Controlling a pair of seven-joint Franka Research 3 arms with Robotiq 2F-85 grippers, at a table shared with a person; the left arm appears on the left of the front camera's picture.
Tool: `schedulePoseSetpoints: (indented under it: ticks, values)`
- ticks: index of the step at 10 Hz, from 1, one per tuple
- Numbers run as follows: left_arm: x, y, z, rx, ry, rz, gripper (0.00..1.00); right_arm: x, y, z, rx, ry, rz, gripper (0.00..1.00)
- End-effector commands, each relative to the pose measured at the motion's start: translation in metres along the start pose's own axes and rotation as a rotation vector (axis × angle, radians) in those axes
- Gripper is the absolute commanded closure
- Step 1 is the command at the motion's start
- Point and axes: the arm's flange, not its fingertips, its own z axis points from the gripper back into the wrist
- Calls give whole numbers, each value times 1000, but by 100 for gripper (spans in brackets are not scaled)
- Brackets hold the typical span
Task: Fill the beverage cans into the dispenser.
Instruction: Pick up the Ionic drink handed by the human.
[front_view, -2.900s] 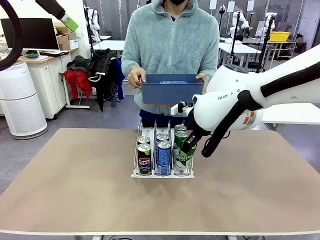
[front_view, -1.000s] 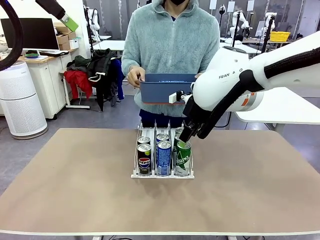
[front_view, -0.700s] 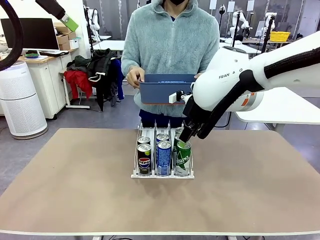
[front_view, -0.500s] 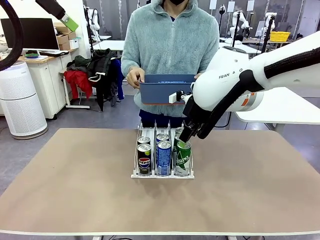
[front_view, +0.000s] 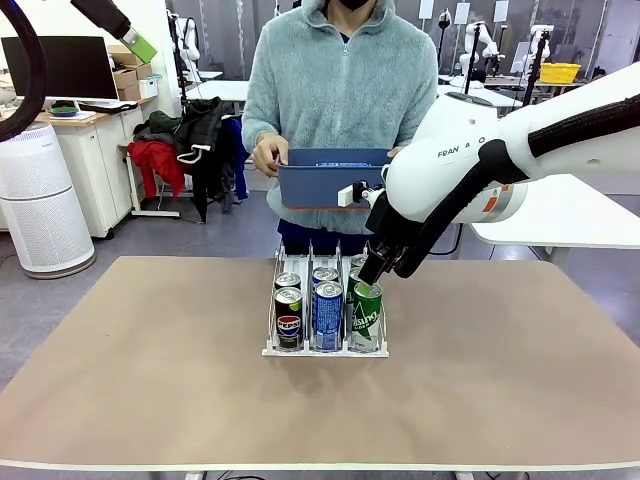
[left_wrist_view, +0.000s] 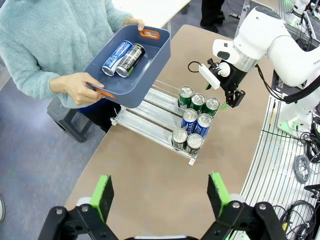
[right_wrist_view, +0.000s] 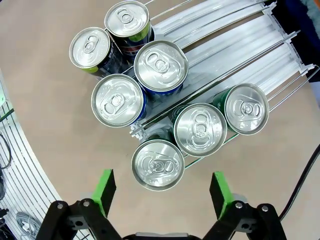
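Observation:
The dispenser (front_view: 325, 347) stands mid-table with several beverage cans (front_view: 327, 313) in its three lanes. From above, green cans (right_wrist_view: 200, 129) line one lane, blue-and-white ones (right_wrist_view: 118, 100) the middle, dark ones (right_wrist_view: 90, 47) the other. My right gripper (front_view: 368, 280) hangs open just above the front green can (right_wrist_view: 157, 164), nothing between its fingers (right_wrist_view: 105, 185). My left gripper (left_wrist_view: 161, 192) is open and empty, high above the table's left side. Two more cans (left_wrist_view: 118, 51) lie in the bin.
A person at the far side holds a dark blue bin (front_view: 335, 178) with both hands, above the dispenser's far end (left_wrist_view: 150, 115). The brown tabletop (front_view: 150, 370) stretches bare on both sides. The right arm's white body (front_view: 470, 170) looms over the table's right half.
Since the earliest frame my right gripper has risen from around the front green can to just above it. Nothing has moved in the last second.

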Motion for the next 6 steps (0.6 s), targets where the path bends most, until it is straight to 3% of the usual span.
schedulePoseSetpoints:
  ticks: [1,3,4,5,6]
  values:
    - [-1,0,1,0,0,3,0,1,-1,-1,-2,2,6,0]
    - [-1,0,1,0,0,3,0,0,0,0,0,0,0,0]
    - [-1,0,1,0,0,3,0,0,13,19,163,20,73,0]
    - [-1,0,1,0,0,3,0,-2,14,55,192,-19,150,0]
    - [-1,0,1,0,0,3,0,-2,9,94,122,-47,174,0]
